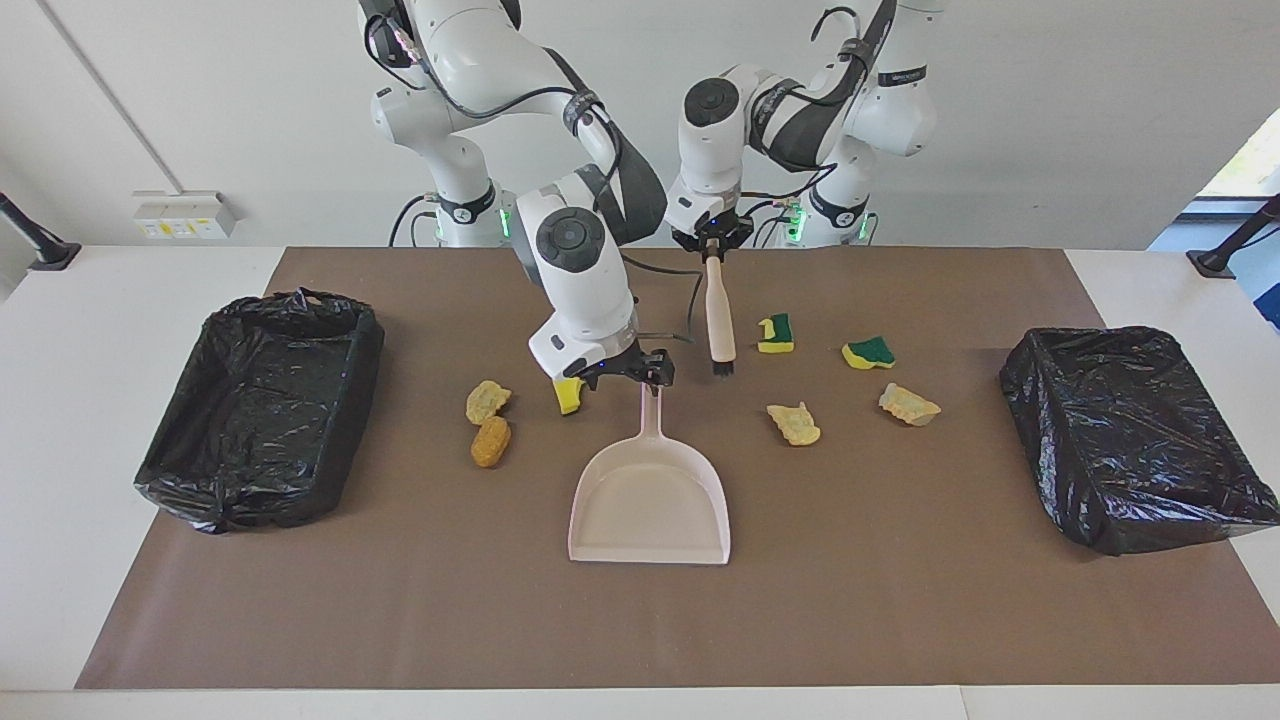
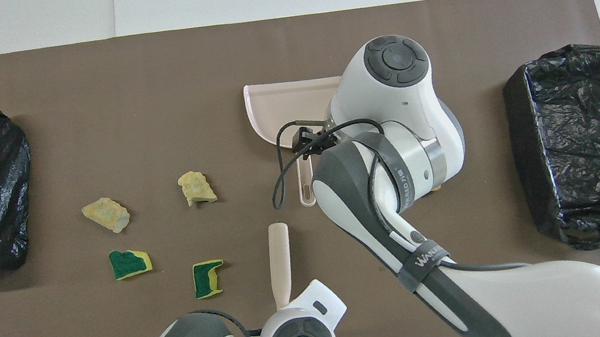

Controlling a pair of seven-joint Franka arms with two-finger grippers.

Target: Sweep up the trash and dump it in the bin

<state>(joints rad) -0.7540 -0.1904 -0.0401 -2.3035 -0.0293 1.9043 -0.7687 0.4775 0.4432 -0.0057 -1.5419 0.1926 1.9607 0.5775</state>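
At frame centre, the left pincer (image 1: 712,243) grips a hanging brush (image 1: 718,320) by its handle, the open right pincer (image 1: 640,373) hovers above the dustpan (image 1: 650,490) handle, and trash (image 1: 793,423) lies scattered mid-counter: the brush may swing and scatter scraps.

Two glossy white jointed arms: right arm (image 1: 575,290), left arm (image 1: 790,100). Rounded shells, broken by dark grey sleeve-like bands at the forearms. Round dark grey caps with a ring pattern on the joint ends, one on each arm. Thin black cables looped loosely along the links and hanging near the wrists, strapped on by black bands. Dark strap with pale lettering around the right forearm. Black collars near both bases, small green lights glowing there. Black finger hardware under the white wrist housings.
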